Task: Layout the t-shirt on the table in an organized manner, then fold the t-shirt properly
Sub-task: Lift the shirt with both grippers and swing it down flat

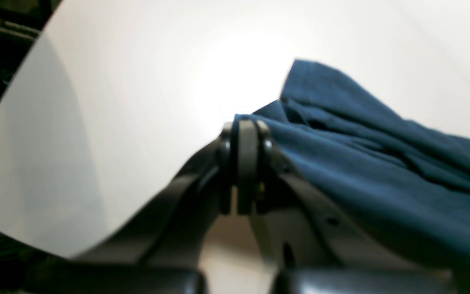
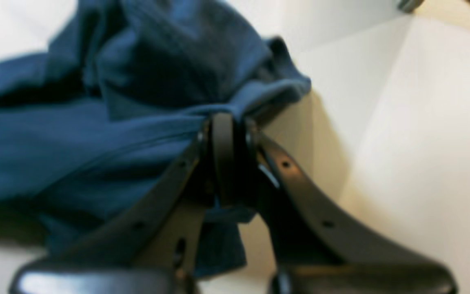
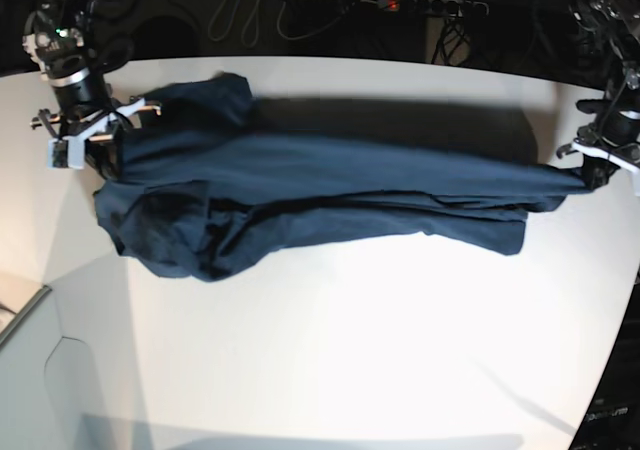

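We are stretching the t-shirt (image 3: 320, 195) flat, mid-layout.
Left claw (image 3: 598, 178) at 3 o'clock and right claw (image 3: 90, 135) at 9 o'clock each pinch cloth, holding it taut over the table (image 3: 350, 350); next we should lower and smooth it.

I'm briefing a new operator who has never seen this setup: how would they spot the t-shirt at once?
Look at the big white table. Across its far half a dark navy t-shirt hangs stretched between the right gripper and the left gripper, both shut on its ends. It is the only dark, wrinkled cloth there.
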Robot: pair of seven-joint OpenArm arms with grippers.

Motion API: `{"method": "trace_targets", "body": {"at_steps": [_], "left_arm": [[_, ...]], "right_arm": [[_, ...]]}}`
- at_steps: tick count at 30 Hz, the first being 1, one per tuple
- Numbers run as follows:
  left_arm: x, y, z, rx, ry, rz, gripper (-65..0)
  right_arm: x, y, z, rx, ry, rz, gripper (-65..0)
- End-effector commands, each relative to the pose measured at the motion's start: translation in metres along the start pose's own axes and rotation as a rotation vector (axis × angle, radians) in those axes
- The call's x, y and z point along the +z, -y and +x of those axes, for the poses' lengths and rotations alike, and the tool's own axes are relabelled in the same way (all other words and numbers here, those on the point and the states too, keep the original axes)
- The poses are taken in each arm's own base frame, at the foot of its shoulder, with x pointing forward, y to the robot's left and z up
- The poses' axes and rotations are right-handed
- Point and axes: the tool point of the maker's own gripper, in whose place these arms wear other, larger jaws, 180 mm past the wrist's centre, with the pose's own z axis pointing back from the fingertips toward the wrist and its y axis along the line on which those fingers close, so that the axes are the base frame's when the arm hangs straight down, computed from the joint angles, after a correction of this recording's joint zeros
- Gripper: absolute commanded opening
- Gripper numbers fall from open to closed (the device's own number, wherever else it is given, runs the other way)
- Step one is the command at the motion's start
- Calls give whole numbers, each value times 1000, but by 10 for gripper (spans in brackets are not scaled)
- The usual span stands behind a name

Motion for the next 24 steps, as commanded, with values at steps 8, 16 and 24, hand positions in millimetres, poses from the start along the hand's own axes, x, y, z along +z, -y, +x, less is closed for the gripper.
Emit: {"method": "trace_targets", "body": {"at_steps": [8, 16, 24], "left_arm": [[-18, 19, 76, 0, 192, -45, -648], [-44, 81, 183, -44, 387, -194, -648], [-65, 136, 298, -4, 535, -334, -648]], "right_arm": [[-28, -6, 49, 32, 99, 57, -650], [-71, 9, 153, 96, 221, 30, -650], [-93, 27, 263, 101, 385, 0, -650]]}}
